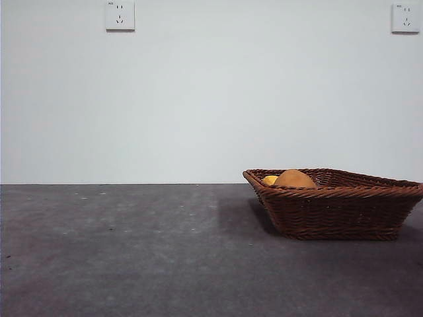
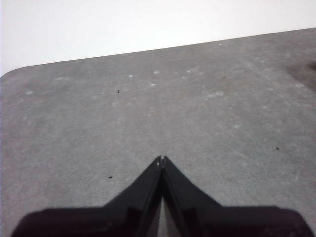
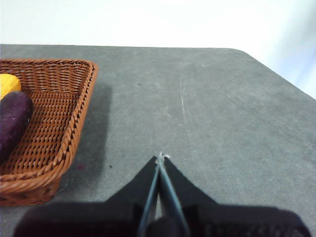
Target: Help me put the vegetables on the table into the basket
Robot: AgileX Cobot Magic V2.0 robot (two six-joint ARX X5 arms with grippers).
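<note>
- White, smooth wall (image 1: 211, 99) fills the background of the front view, with two white sockets (image 1: 119, 14) set high on it.
- Below it stretches the tabletop (image 1: 132, 251), a flat, matte dark grey surface flecked with faint pale specks; one rounded corner shows in each wrist view.
- The basket (image 1: 344, 212) stands on the tabletop toward the right of the front view: shallow, rectangular, woven of dark-brown wicker with flared sides and a braided rim.
- Inside it, the rounded brown top of the potato (image 1: 295, 178) rises just above the rim, with a bit of the yellow corn cob (image 1: 269, 179) beside it.
- The right wrist view shows the smooth dark-purple eggplant (image 3: 14, 121) lying on the woven floor of the basket, next to the yellow corn cob.
- The left tool (image 2: 162, 159) hovers over bare tabletop, its two black wedge-shaped jaws pressed together at the tips, holding nothing.
- The right tool (image 3: 160, 157) hangs just beside the basket, jaws likewise closed to a point and empty.
</note>
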